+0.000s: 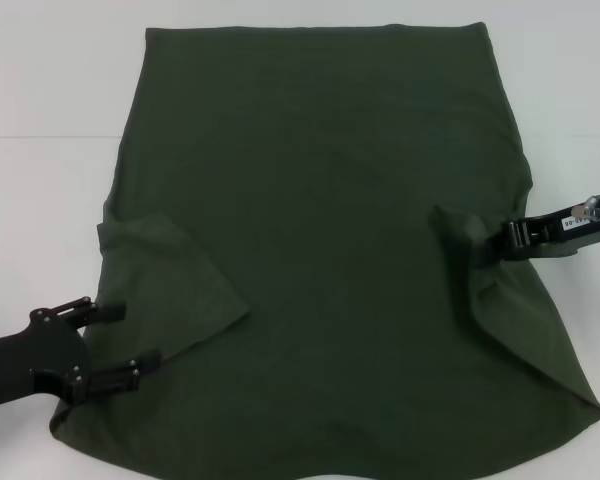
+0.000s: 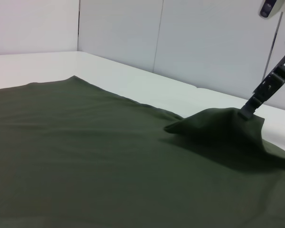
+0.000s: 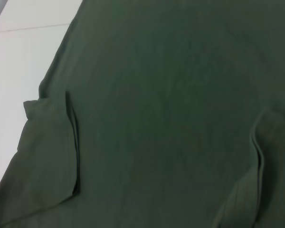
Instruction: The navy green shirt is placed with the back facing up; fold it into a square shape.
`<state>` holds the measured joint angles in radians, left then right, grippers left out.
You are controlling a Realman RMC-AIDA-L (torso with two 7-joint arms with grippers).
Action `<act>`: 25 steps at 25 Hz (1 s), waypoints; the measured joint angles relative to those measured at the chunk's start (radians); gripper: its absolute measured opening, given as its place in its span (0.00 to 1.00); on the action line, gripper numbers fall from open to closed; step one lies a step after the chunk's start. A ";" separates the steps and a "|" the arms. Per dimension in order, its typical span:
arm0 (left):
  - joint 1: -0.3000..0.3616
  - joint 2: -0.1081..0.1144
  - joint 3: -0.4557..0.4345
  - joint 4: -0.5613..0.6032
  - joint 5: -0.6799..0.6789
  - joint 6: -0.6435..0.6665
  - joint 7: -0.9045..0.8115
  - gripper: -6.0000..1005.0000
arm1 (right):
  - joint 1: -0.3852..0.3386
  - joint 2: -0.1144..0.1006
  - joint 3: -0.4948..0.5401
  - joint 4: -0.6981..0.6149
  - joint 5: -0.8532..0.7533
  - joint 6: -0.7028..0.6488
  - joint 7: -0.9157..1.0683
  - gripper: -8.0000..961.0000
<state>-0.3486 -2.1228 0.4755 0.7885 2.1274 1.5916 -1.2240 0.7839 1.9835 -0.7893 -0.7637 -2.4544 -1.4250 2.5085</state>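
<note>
Shirt (image 1: 330,230) status: the navy green shirt lies spread on the white worktop (image 1: 40,110), plain side up, hem at the far edge and shoulders nearest the robot. Both sleeves are turned inward onto the body panel; the left sleeve (image 1: 170,280) lies flat as a triangular flap, while the right sleeve (image 1: 470,250) is raised into a small tent, as the left wrist view confirms. The left gripper (image 1: 120,345) sits at the near left corner, its fingers spread wide with one above and one below the sleeve's lower edge, holding nothing. The right gripper (image 1: 510,243) has its fingers closed on a pinch of the right sleeve fabric, which it holds lifted off the body panel. Judgement: the step in hand is the inward fold of the sleeves, an early stage, with the lengthwise folds still outstanding. To do it well, the right gripper should lay its sleeve down flat so that the side edge comes straight, matching the left flap, and let go only once the cloth rests flat. Risk: a bunched sleeve would leave a lump and spoil the square outline.
</note>
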 joint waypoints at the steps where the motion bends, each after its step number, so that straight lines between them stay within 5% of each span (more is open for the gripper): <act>1: -0.001 0.000 0.000 0.000 0.000 0.000 0.000 0.84 | 0.001 0.001 0.000 0.000 0.000 0.004 0.000 0.02; 12: -0.007 0.001 0.000 0.000 0.001 -0.002 0.005 0.84 | 0.000 0.006 0.016 0.019 0.022 0.027 -0.002 0.02; 25: -0.012 0.004 -0.056 -0.014 -0.012 0.014 -0.014 0.85 | -0.084 -0.015 0.072 0.025 0.184 -0.031 -0.138 0.45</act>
<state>-0.3607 -2.1186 0.4195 0.7740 2.1157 1.6057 -1.2384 0.7003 1.9688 -0.7169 -0.7389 -2.2706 -1.4561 2.3706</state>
